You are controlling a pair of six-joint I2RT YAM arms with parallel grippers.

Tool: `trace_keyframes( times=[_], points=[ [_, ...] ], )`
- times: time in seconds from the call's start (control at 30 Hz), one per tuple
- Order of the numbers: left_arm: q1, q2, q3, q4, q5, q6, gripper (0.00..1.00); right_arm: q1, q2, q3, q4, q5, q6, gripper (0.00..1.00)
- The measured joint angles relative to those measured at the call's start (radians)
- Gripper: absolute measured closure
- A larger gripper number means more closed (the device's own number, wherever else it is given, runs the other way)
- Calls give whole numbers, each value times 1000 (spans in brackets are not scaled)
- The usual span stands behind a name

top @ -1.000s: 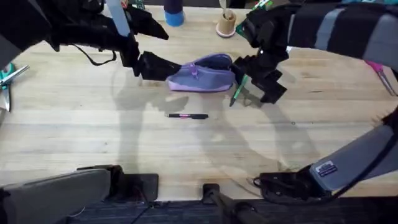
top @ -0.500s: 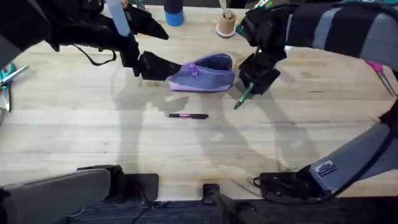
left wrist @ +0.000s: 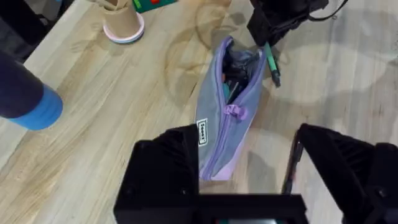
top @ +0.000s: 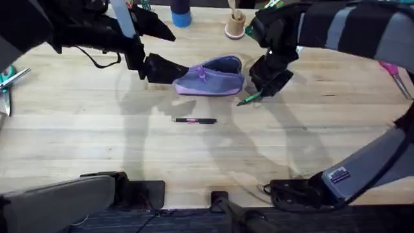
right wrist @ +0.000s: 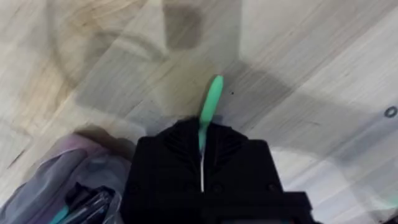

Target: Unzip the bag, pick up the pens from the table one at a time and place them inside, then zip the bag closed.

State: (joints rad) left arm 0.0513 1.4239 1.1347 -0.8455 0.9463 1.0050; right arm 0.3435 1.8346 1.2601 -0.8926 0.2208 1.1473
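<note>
Reading labels first: we see a small white tag with dark lettering on the bag point(left wrist: 231, 127) near its zipper, too small for us to make out. Our right gripper point(top: 264, 86) has its black fingers pressed together on the green pen point(top: 249, 99), which sticks out past the fingertips, just beside the bag's right end above the table point(top: 97, 142). Compared with half a second ago, we note the green pen has swung from steeply tilted to nearly level; gripper and bag sit about as before. Our left gripper point(left wrist: 252, 180) has its fingers spread wide at the bag's left end; one is clear of the bag, and we cannot tell if the other touches the fabric. The bag's zipper is open at the far end, dark contents showing. The black pen point(top: 194, 120) with pink band lies flat in front of the bag, untouched.
</note>
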Motion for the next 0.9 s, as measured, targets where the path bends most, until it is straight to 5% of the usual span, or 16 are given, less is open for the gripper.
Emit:
trace_keyframes(
  times=[0.23, 0.43, 0.67, 0.7, 0.9],
  points=[
    [0, 0, 0, 0, 0, 0, 8, 0, -139, 90, -84, 94, -46, 971],
    [0, 0, 0, 0, 0, 0, 8, -1, -298, 127, 24, 138, -223, 970],
    [0, 0, 0, -1, 0, 0, 8, -1, -323, 129, 62, 149, -340, 970],
    [0, 0, 0, -1, 0, 0, 8, -1, -323, 129, -6, 99, -82, 970],
    [0, 0, 0, -1, 0, 0, 8, 9, -323, 129, -5, 9, 224, 968]
  ],
)
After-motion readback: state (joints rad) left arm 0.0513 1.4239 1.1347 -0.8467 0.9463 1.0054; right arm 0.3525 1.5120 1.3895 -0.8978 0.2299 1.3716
